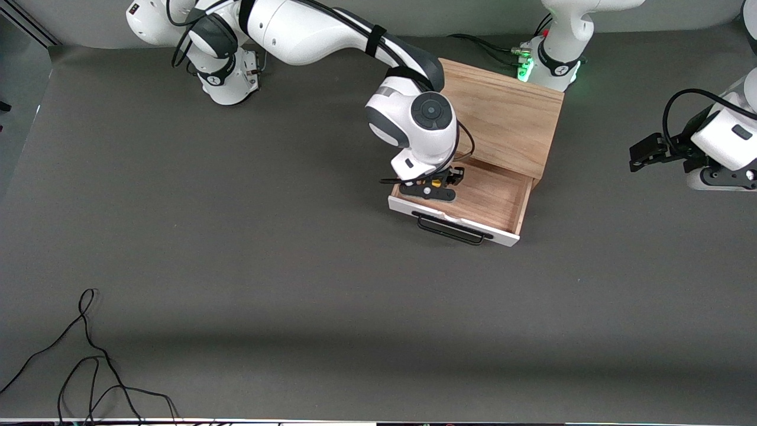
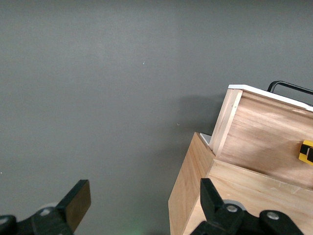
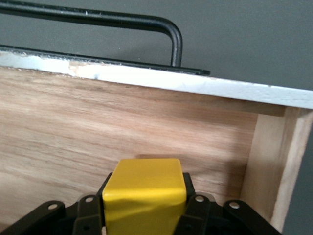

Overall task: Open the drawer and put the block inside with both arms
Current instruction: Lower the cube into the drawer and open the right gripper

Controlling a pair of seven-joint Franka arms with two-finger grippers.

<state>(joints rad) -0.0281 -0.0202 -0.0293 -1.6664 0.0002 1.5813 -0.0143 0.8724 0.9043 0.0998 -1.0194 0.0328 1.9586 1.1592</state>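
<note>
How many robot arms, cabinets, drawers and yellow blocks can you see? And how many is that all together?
Robot arms: 2 (right arm, left arm)
Cabinets: 1 (cabinet)
Drawers: 1 (drawer, open)
Yellow blocks: 1 (block)
Total: 5

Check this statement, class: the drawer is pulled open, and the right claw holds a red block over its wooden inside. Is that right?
One detail is wrong: the block is yellow, not red, as the right wrist view shows plainly. The rest stands: the drawer is pulled open, and the right claw holds the block over its wooden inside.
</note>
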